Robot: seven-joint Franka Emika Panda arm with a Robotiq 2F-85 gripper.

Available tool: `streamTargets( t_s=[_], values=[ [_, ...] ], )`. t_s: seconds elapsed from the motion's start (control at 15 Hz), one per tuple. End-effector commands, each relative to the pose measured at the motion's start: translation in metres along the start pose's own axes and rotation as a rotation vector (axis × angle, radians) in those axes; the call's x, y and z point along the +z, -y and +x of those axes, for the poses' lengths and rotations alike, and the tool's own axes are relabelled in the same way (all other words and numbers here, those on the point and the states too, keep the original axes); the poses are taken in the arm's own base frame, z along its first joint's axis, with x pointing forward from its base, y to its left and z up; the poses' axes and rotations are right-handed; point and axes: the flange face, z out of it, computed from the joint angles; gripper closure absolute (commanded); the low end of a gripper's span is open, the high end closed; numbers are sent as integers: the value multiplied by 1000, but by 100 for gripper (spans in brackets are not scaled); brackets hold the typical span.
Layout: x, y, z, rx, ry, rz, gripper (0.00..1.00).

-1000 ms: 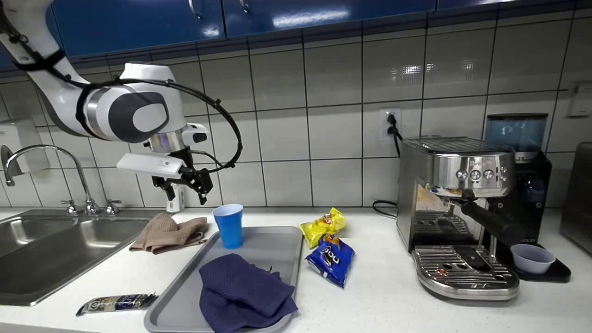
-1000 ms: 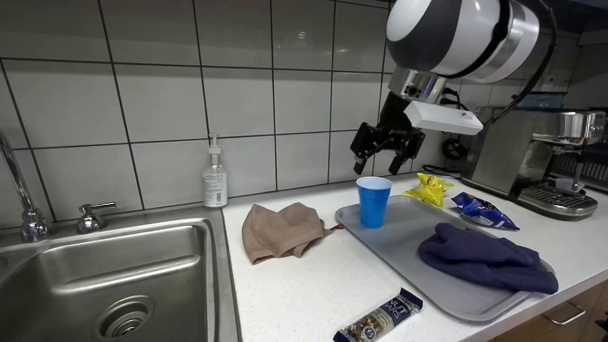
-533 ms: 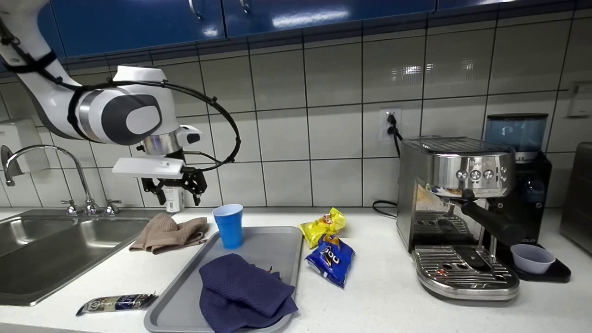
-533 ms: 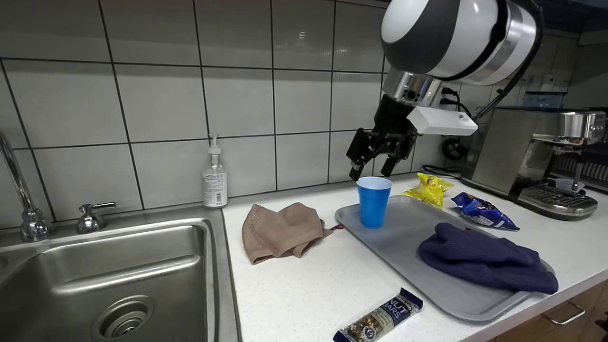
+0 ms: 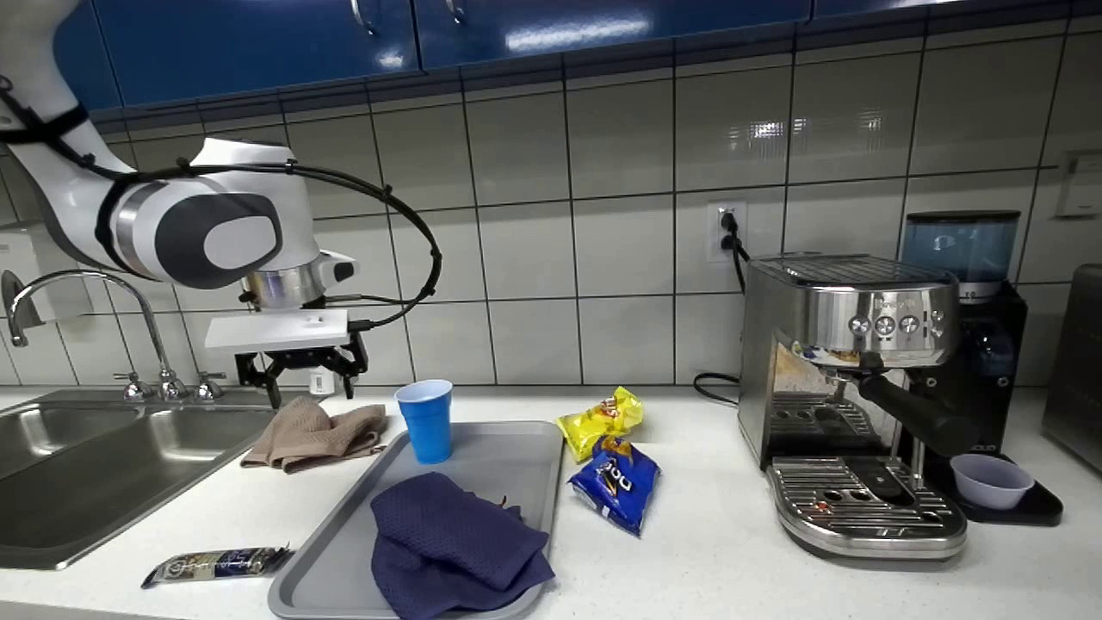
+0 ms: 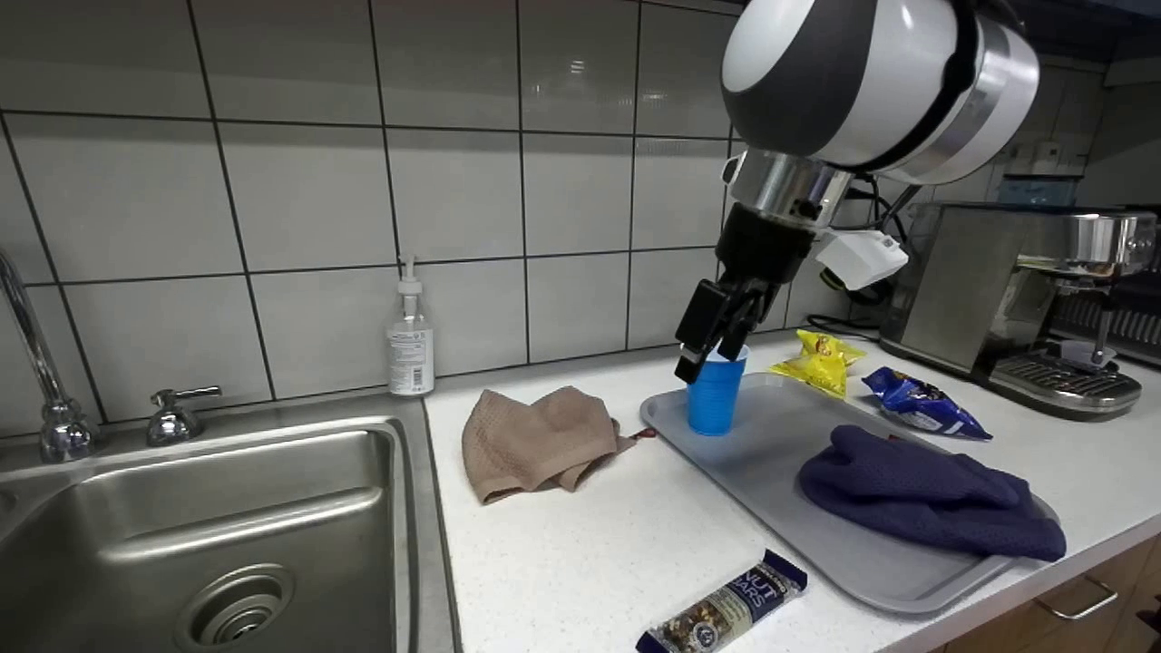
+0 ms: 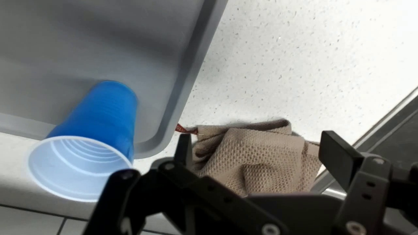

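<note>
Cup [image 5: 426, 426]: blue, white inside, the dial's centre as I face the wall. 9 o'clock, brown cloth [image 5: 318, 437], waffle-patterned; nearer 10, black gripper [image 5: 312, 396]; 12, pale tiles [image 5: 448, 344], dark grid lines; 3, yellow bag [image 5: 600, 422]; 4, blue bag [image 5: 618, 491], white lettering; 6, navy towel [image 5: 461, 542], grey tray [image 5: 508, 452].

A tiled wall [image 5: 624, 250], pale and dark-lined, rises under blue cabinets [image 5: 258, 39] — both glinting with reflected light [image 5: 578, 34]. A steel sink [image 6: 428, 535] is set into the white, speckled surface [image 5: 715, 568] — a wood-toned front [image 6: 1025, 628] shows beneath its edge.
</note>
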Motion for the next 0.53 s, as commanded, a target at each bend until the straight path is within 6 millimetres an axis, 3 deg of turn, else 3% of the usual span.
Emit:
streamTargets(
  t_s=[0.0,0.47],
  values=[
    [-7,14,-20,-144,-11,17,0],
    [1,27,-49,-363,13,46,0]
  ],
)
